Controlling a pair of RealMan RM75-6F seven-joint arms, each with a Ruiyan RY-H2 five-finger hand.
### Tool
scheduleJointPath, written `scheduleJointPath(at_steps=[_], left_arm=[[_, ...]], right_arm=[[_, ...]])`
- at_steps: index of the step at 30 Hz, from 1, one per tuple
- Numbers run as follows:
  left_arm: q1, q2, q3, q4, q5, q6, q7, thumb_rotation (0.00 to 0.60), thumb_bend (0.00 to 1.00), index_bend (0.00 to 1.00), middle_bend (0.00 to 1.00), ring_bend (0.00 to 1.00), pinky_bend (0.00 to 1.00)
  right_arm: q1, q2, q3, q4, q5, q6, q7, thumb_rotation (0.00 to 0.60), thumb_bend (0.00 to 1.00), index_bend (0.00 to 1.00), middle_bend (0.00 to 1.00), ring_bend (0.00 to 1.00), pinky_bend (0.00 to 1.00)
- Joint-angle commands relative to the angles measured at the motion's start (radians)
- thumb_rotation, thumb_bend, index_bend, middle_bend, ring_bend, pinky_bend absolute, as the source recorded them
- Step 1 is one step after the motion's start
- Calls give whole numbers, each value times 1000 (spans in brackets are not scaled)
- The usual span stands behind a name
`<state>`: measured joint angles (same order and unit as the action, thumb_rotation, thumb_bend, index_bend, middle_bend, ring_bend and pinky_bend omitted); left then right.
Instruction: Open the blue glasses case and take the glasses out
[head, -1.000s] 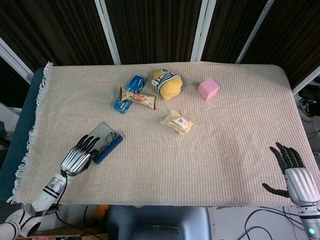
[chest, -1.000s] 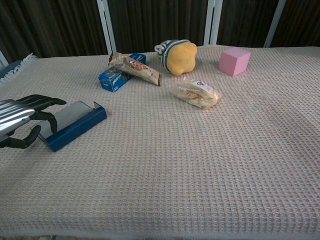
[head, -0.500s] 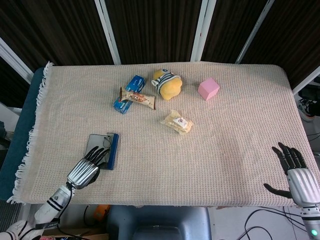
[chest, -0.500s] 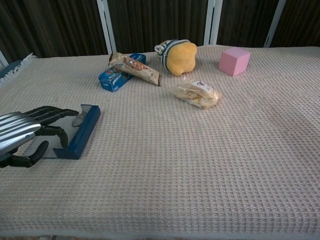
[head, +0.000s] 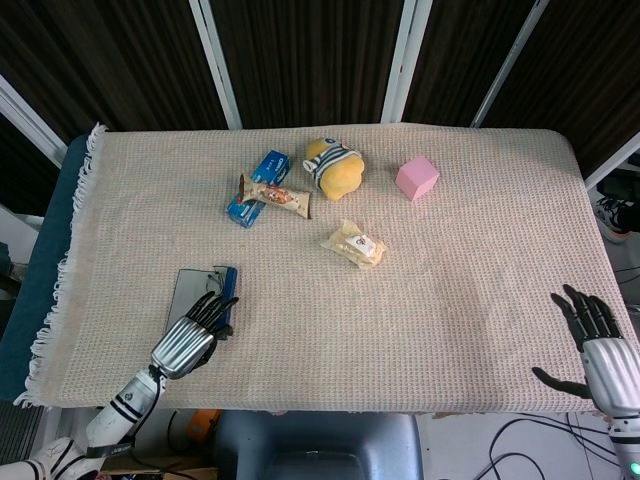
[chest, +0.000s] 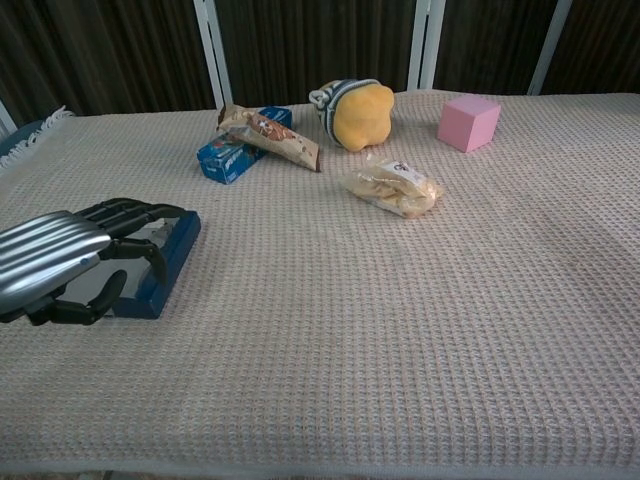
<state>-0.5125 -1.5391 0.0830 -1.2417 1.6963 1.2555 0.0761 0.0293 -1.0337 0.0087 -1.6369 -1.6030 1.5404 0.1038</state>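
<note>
resting over the open blue glasses case, the left hand has loosely curled fingers gripping nothing visible.

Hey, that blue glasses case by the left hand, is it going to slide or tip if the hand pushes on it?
The blue glasses case lies open and flat, so tipping seems unlikely. It looks small and thin, probably light, so a sideways push from the left hand would likely slide or turn it. The woven tablecloth may add some grip.
</note>
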Motion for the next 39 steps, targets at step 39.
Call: scheduleJointPath(at_steps=[39], left_arm=[[32,-26,60,57,55,-19,-50,600,725,327,0,0,0]], right_arm=[[-12,8,0,5,-10,20,25,600,184,0,0,0,37]])
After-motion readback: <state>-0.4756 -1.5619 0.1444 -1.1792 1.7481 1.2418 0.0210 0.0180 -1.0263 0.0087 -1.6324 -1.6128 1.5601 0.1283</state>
